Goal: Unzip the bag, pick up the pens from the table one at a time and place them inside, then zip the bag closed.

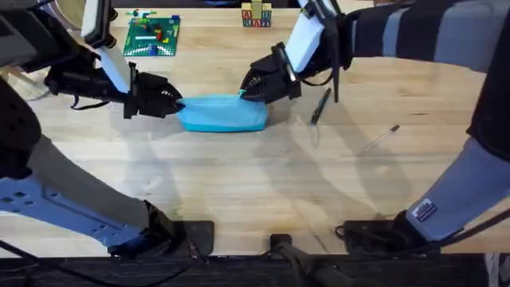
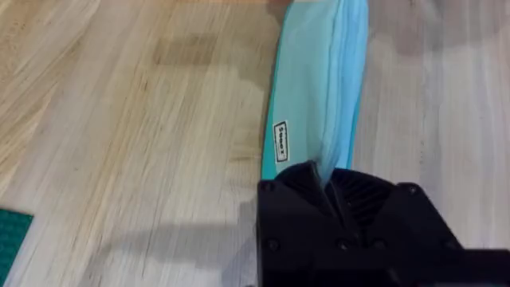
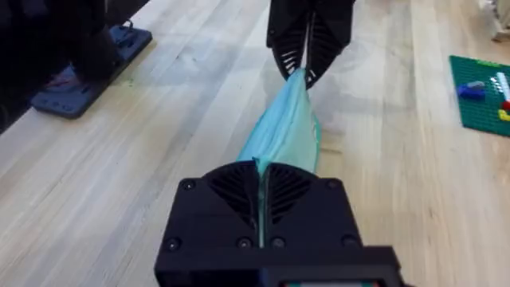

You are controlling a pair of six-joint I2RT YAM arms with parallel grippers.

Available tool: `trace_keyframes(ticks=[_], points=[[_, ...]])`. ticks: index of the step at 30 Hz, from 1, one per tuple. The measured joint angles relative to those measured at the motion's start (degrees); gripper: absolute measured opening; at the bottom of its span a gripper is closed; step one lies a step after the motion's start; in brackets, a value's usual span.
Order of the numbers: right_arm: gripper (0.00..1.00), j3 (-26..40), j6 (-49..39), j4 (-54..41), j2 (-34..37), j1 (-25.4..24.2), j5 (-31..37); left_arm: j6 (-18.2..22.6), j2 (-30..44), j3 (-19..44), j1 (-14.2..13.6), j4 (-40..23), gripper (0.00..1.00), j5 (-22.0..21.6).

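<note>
The light blue bag (image 1: 223,115) lies on the table (image 1: 255,191), stretched between both grippers. My left gripper (image 1: 177,102) is shut on the bag's left end, and the left wrist view shows the fabric (image 2: 319,88) running straight into the closed fingers (image 2: 327,179). At the bag's right end, by the zipper, my right gripper (image 1: 247,92) is shut; its wrist view has the bag (image 3: 283,131) pulled taut toward the left gripper (image 3: 305,60). A dark pen (image 1: 320,106) lies right of the bag. A thin silvery pen (image 1: 382,139) lies farther right.
A green brick baseplate (image 1: 153,36) with small bricks sits at the back left, also seen in the right wrist view (image 3: 482,92). Stacked letter blocks (image 1: 256,16) stand at the back centre. Bare wood stretches in front of the bag.
</note>
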Motion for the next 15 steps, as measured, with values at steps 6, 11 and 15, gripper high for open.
trace_keyframes(ticks=[6,11,15], points=[[0.029,0.0,0.2,3.1,0.0,3.0,1.7,0.0,0.0,0.1,0.0,0.0,0.041,-0.2],[0.029,0.0,4.4,9.3,0.0,5.6,5.0,0.0,0.0,0.1,0.0,0.0,0.042,-0.1],[0.03,0.0,11.6,16.4,0.0,7.6,7.7,0.0,0.0,0.1,0.0,0.0,0.042,0.0]])
